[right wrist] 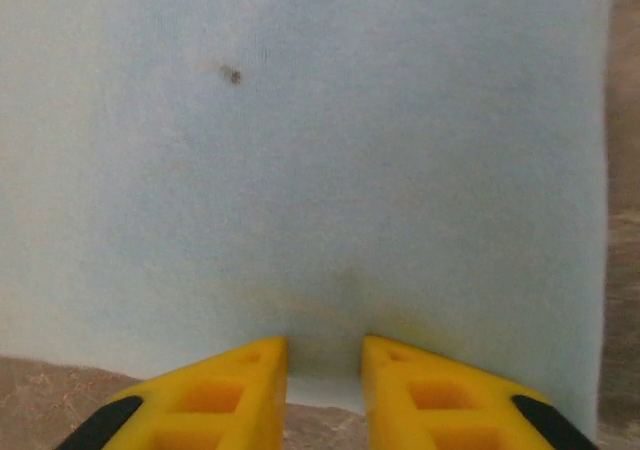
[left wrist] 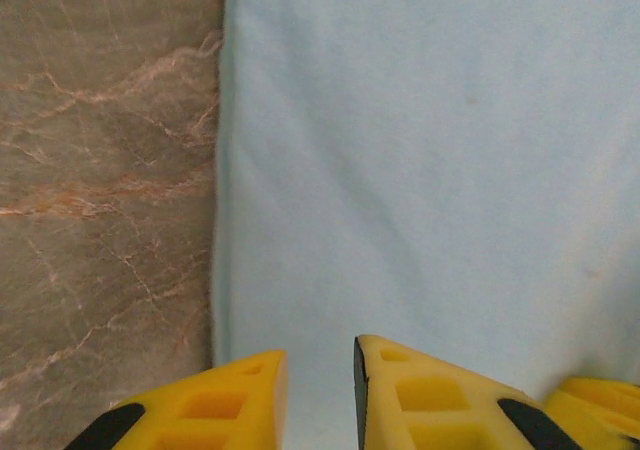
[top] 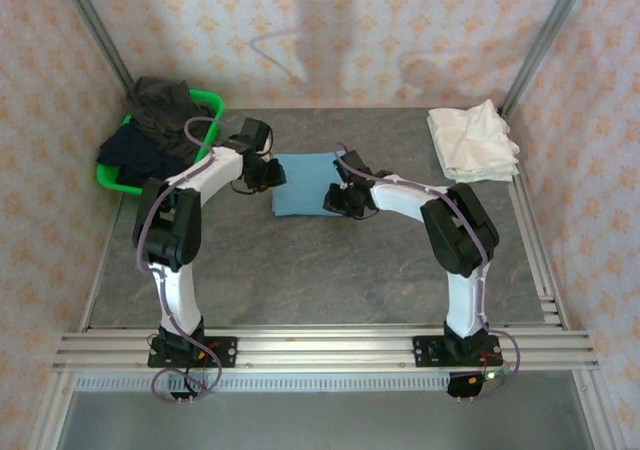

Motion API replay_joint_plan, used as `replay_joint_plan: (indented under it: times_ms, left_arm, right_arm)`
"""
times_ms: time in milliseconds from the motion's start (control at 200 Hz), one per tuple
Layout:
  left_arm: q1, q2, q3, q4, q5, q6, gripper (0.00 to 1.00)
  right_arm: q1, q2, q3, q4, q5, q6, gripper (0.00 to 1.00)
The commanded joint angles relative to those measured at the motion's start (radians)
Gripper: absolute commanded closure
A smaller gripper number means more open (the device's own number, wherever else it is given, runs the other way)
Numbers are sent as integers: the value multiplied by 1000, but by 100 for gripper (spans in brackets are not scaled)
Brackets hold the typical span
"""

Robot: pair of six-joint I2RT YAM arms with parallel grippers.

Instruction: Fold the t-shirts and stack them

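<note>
A soft sky-blue t-shirt (top: 303, 184), folded into a smooth flat rectangle, lies on the grey marbled tabletop (top: 300, 270). The left claw (left wrist: 320, 355) over its left edge and the right claw (right wrist: 324, 355) over its near right corner are each slightly open and hold nothing. To the right of it lies a rumpled cream-white t-shirt pile (top: 472, 142). To the left stands a green plastic basket (top: 207, 100) with dark clothes (top: 160, 105).

Your widest free passage is the bare table (top: 320, 280) in front of the bases. At rear left the green basket (top: 208, 98) blocks you, at rear right the cream t-shirts (top: 472, 142). The folded blue t-shirt (top: 300, 188) occupies the centre.
</note>
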Motion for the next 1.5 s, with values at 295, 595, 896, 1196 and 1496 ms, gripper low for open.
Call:
replay_joint_plan:
  times_ms: [295,595,896,1196,1496]
  left_arm:
    - [34,156,209,-125,-22,32,62]
    - [35,354,445,-192,-18,26,68]
    - [40,509,799,-357,-7,77,66]
    - [55,264,708,-385,-41,133,59]
    - [-22,-393,-250,-71,-85,-41,59]
  right_arm:
    - [-86,187,434,-254,132,-147,57]
    - [-92,527,878,-486,127,-271,65]
    - [7,139,197,-358,306,-77,68]
    - [179,-339,-168,-327,306,63,54]
    - [95,-115,32,-334,305,-147,56]
